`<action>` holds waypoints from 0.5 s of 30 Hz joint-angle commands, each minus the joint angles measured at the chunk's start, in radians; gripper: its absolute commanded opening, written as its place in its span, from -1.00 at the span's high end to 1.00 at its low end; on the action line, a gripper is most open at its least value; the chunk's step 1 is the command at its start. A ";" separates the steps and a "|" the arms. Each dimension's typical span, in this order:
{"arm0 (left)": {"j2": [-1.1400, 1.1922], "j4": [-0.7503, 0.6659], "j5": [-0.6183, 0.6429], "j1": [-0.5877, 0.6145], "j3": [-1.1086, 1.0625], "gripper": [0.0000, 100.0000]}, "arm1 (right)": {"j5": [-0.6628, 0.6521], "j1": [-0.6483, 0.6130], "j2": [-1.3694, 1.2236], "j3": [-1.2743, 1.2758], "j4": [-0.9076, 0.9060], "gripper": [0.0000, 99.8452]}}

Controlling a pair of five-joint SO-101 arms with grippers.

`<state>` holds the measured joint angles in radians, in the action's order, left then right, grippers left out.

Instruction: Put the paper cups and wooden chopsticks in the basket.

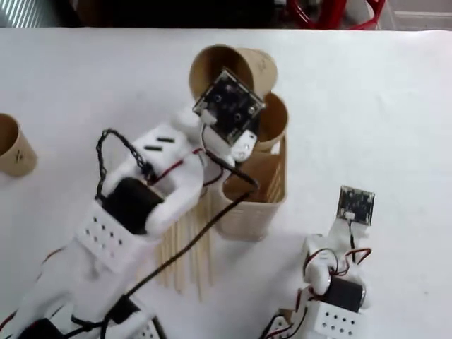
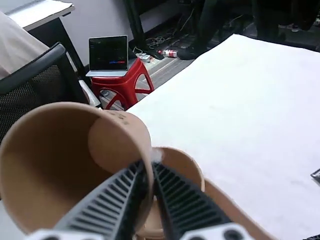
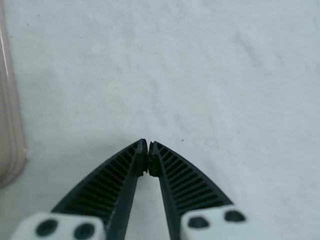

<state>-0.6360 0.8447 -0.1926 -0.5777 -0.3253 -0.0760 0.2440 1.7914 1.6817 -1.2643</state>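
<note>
Left claw (image 2: 150,169), seen from the left wrist, has its ribbed jaws clamped on the rim of a paper cup (image 2: 60,160), the cup's wall caught between them. That grip holds the cup tipped on its side, mouth towards the camera. Touching it just beyond the jaws sits a second cup (image 2: 182,162), apparently already in the basket, so I judge the held cup is poised to go in beside or into it.

From the right wrist, the right claw (image 3: 148,146) is pressed together on nothing, hanging over bare white table (image 3: 225,75), probably parked while the other arm works.

In the high view the held cup is at upper centre, above the far end of the basket (image 1: 247,215), with the second cup touching it on the right. Wooden chopsticks (image 1: 185,247) lie on the table just left of the basket, partly under the arm, not yet collected. A third cup (image 1: 13,145) stands at the left edge, well apart.
</note>
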 commanded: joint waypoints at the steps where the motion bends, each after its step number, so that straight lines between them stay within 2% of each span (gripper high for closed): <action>1: -0.101 0.054 -0.008 -0.036 0.032 0.95 | 0.000 0.007 0.007 0.009 -0.005 0.96; 5: -0.116 0.117 -0.008 -0.039 0.026 0.95 | 0.000 0.007 0.007 0.009 -0.005 0.96; 15: 0.050 0.118 -0.008 -0.074 0.023 0.95 | 0.000 0.007 0.007 0.009 -0.005 0.96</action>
<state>-0.6022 0.9628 -0.1926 -0.6314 -0.3237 -0.0760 0.2440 1.7914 1.6817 -1.2643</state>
